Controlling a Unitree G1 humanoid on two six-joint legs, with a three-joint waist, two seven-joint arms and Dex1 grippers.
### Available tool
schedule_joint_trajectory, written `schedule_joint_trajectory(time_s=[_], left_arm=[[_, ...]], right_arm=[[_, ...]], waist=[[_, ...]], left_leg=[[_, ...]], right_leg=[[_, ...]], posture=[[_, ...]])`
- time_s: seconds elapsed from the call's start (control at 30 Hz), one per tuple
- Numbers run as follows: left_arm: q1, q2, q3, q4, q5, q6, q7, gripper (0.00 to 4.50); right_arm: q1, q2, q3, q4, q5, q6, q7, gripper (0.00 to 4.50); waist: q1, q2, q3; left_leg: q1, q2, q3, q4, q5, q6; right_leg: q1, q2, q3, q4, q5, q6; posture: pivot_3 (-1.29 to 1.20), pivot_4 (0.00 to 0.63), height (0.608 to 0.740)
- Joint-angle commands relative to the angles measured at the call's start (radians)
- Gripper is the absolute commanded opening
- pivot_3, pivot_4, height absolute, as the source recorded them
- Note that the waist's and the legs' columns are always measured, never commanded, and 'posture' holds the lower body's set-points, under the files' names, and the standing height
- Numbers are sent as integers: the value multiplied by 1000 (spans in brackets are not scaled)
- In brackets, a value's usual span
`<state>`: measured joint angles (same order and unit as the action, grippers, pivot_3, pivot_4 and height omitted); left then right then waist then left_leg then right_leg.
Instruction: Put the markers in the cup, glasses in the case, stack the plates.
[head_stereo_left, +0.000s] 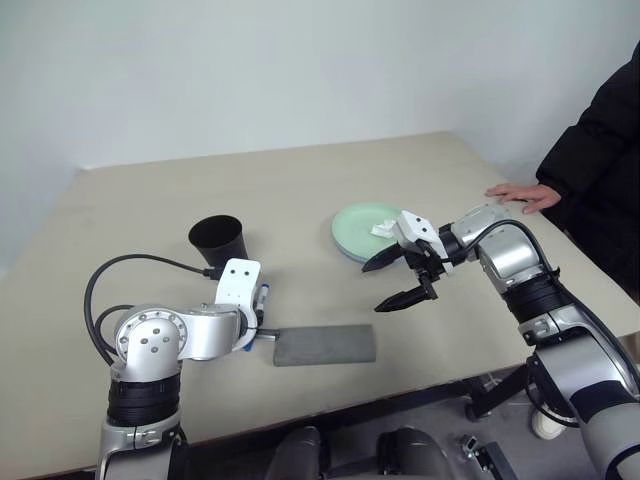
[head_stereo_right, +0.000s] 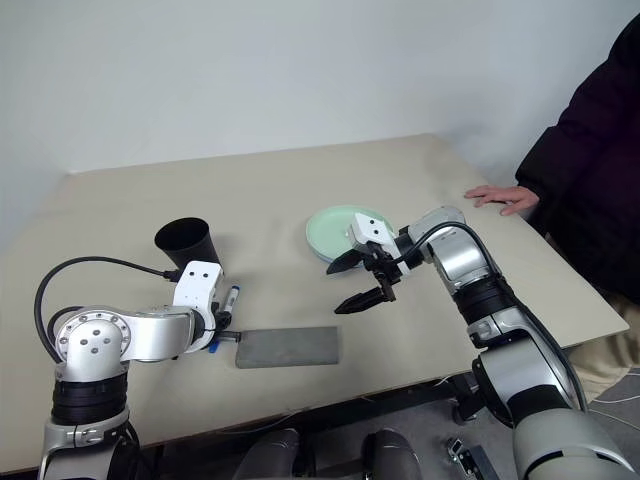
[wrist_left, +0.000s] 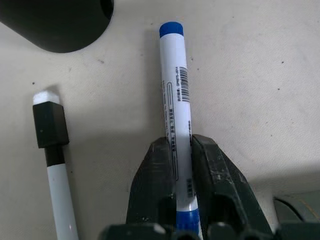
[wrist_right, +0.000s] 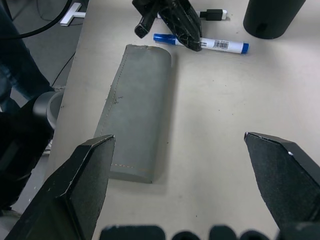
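The blue-capped marker (wrist_left: 174, 85) lies on the table, and my left gripper (wrist_left: 181, 147) is shut on its barrel near the capped end. The black-capped marker (wrist_left: 51, 150) lies beside it, untouched. The black cup (head_stereo_left: 218, 240) stands upright just beyond both markers. The grey case (head_stereo_left: 324, 345) lies closed near the table's front edge, right of my left gripper. A mint green plate (head_stereo_left: 358, 225) sits right of centre, with a bluish rim along its near edge. My right gripper (head_stereo_left: 400, 280) hovers open and holds nothing, in front of the plate. The glasses are out of view.
A crumpled white tissue (head_stereo_left: 384, 230) rests on the green plate. A person in a dark sleeve stands at the right with a hand (head_stereo_left: 525, 195) flat on the table's edge. A black cable (head_stereo_left: 130, 265) loops from my left arm.
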<state>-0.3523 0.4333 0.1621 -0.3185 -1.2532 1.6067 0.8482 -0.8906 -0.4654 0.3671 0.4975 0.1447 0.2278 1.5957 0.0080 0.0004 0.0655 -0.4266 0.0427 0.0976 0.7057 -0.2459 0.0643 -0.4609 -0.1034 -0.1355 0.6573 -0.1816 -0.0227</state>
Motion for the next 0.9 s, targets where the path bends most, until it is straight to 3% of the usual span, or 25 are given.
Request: schedule_joint_trajectory(time_s=[0.03, 0.27, 0.4, 0.63, 0.77, 0.9], left_arm=[[2, -3, -10, 13, 28, 8, -9, 103], [-40, 38, -37, -19, 13, 8, -117, 103], [-100, 87, -88, -105, 38, -11, -319, 103], [-140, 169, -144, -279, 169, -289, -695, 103], [-145, 152, -104, -305, 319, -530, -796, 103], [-140, 117, -36, -247, 375, -655, -850, 103]], right_arm=[[-31, -1, -23, -22, 8, -6, 6, 4500], [-32, -2, -21, -19, 6, -8, 8, 4500], [-33, 0, -19, -21, 6, -5, 8, 4500], [-30, 0, -18, -26, 5, -3, 11, 4500], [-27, 0, -17, -34, 6, 1, 10, 4500], [-24, 1, -18, -40, 7, 3, 8, 4500]], waist=[[0, 0, 0], [0, 0, 0], [0, -1, 1], [-1, -1, 1], [-1, -1, 1], [0, -1, 1]], left_leg=[[0, 0, 0, 0, 0, 0], [0, 0, 0, 0, 0, 0], [-2, 0, 0, 0, 0, 0], [-2, 0, 1, -6, 0, -1], [-2, 0, 2, -7, 1, -1], [-2, 0, 2, -6, 1, -1]], right_leg=[[0, 0, 0, 0, 0, 0], [0, 0, -1, 0, 0, 0], [-1, 0, -2, -1, 0, 0], [-3, 1, -1, -6, 0, 0], [-3, 2, -1, -6, 0, 0], [-2, 2, -1, -6, 0, 0]], posture=[[0, 0, 700], [0, 0, 700], [0, 0, 700], [0, 0, 700], [0, 0, 700], [0, 0, 700]])
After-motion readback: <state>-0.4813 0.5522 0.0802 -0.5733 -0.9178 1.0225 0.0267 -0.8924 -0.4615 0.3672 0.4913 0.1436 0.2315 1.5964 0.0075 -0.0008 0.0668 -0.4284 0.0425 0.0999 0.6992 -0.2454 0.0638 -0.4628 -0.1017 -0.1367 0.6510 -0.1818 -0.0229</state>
